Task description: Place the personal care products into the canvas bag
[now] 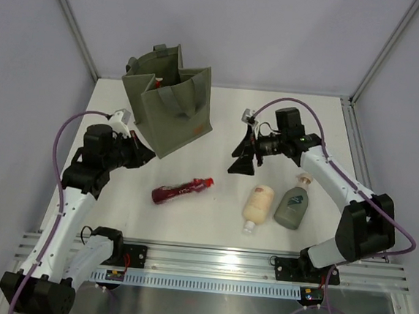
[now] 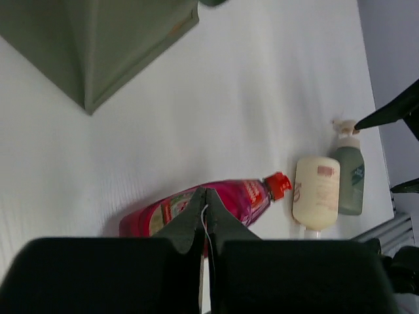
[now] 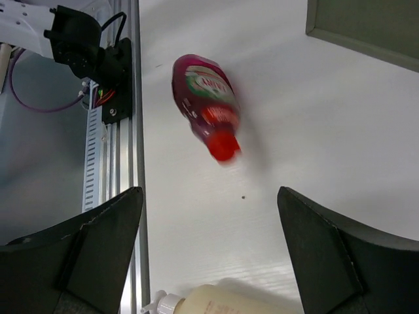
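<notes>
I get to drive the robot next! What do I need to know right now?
Left gripper: shut and empty, above the dark red plastic bottle with a red cap.
Right gripper: open and empty, hanging over the table.
The olive-green canvas bag stands open at the far left. Something pale shows in its mouth, but I cannot tell what.
The dark red bottle is in the air between the arms. The cream plastic bottle and the grey-green bottle with a beige pump lie side by side by the right arm.
Left to do: put those three bottles in the bag.
</notes>
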Robot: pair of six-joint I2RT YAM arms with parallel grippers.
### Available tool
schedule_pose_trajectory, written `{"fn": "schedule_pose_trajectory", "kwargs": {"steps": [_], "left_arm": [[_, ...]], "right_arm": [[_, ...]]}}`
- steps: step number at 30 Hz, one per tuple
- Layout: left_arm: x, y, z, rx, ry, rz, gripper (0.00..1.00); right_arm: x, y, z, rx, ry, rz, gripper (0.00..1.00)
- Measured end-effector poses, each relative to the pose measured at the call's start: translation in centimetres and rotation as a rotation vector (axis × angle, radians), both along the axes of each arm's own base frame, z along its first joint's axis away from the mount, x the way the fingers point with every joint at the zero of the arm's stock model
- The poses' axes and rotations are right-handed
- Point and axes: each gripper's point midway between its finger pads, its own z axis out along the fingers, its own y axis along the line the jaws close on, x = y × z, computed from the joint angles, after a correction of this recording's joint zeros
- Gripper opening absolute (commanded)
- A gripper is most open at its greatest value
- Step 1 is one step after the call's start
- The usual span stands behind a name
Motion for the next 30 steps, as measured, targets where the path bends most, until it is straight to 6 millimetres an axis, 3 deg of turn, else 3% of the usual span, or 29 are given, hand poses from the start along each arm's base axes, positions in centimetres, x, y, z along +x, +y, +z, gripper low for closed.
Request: {"fn": "schedule_pose_trajectory", "kwargs": {"steps": [2, 4, 8, 9, 10, 12, 15, 18, 21, 24, 30], "left_arm": [[-0.4, -0.3, -1.9, -0.004, 0.05, -0.019, 0.01], [-0.8, -0.5, -2.8, -0.005, 0.07, -0.036, 0.15], [-1.9, -0.9, -2.8, -0.011, 0.037, -0.08, 0.54], [-2.2, -0.9, -2.8, -0.013, 0.027, -0.087, 0.54], [-2.6, -1.0, -2.9, -0.015, 0.011, -0.095, 0.74], [-3.3, -0.9, -3.1, -0.012, -0.016, -0.104, 0.98], [-4.1, -0.8, -3.6, -0.02, -0.03, -0.099, 0.99], [-4.3, -0.6, -3.4, -0.019, -0.051, -0.087, 0.99], [-4.5, -0.2, -2.8, -0.013, -0.081, -0.056, 0.99], [-4.8, 0.4, -2.2, -0.008, -0.115, -0.022, 0.99], [-5.0, 1.1, -1.5, 0.0, -0.159, 0.021, 0.99]], "right_arm": [[-0.4, 1.7, -1.2, -0.044, 0.016, 0.017, 0.95], [-0.8, 3.2, -2.4, -0.086, 0.04, 0.012, 0.99], [-1.3, 5.5, -4.1, -0.143, 0.026, 0.01, 1.0], [-1.7, 5.8, -4.2, -0.149, 0.019, 0.026, 1.0], [-2.2, 6.1, -4.5, -0.155, -0.037, 0.069, 1.0], [-2.8, 6.4, -5.3, -0.174, -0.155, 0.143, 0.99], [-4.3, 7.0, -8.0, -0.274, -0.332, 0.243, 1.0], [-5.8, 9.1, -10.1, -0.383, -0.343, 0.313, 0.99], [-4.6, 12.0, -11.0, -0.448, -0.36, 0.268, 1.0], [-4.5, 12.2, -12.1, -0.559, -0.38, 0.142, 0.99], [-7.0, 11.9, -14.1, -0.699, -0.371, -0.013, 1.0]]}}
